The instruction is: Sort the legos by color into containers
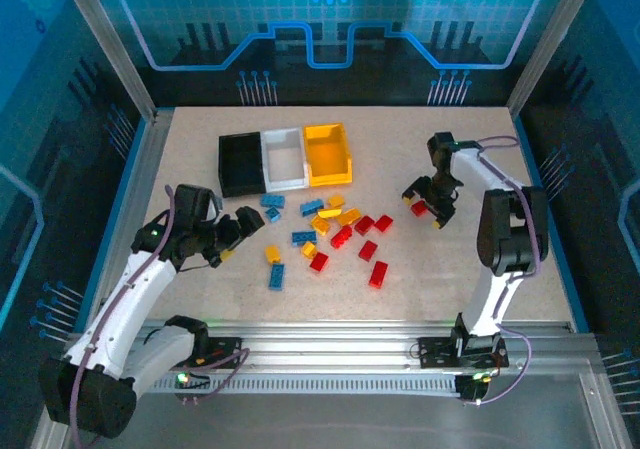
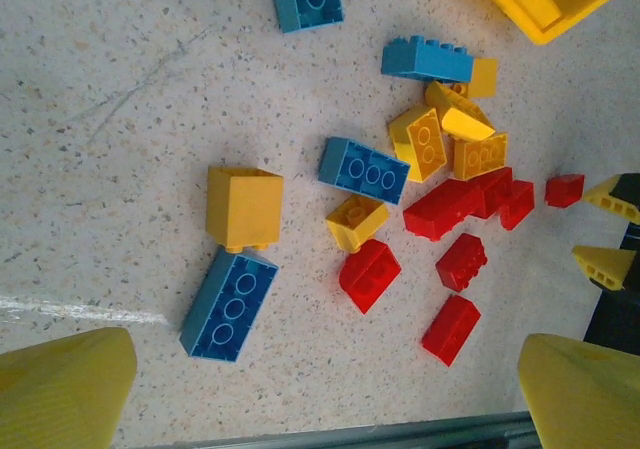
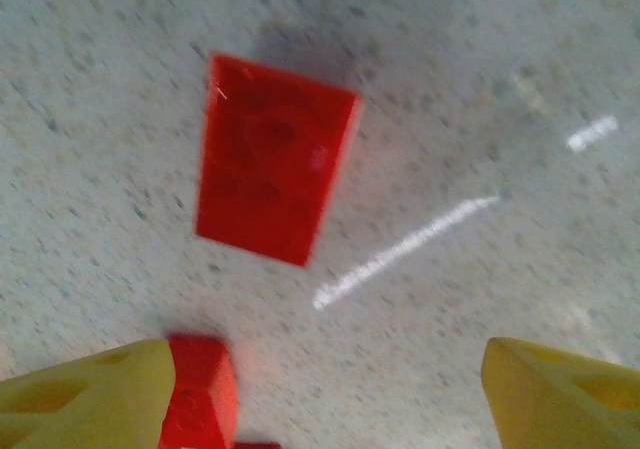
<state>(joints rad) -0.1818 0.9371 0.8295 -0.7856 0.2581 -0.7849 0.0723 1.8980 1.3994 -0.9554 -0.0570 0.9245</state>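
Right gripper [image 3: 325, 394] hovers close above red lego [image 3: 275, 174].

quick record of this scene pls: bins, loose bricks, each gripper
bins: black bin, white bin and yellow bin, joined in a row
loose bricks: mixed pile of red, blue and yellow on the table, on the near side of the bins
left gripper: open, holding nothing, by the pile's left edge
right gripper: open, apart from the pile; one red brick ahead of it, a second red brick right beside one finger
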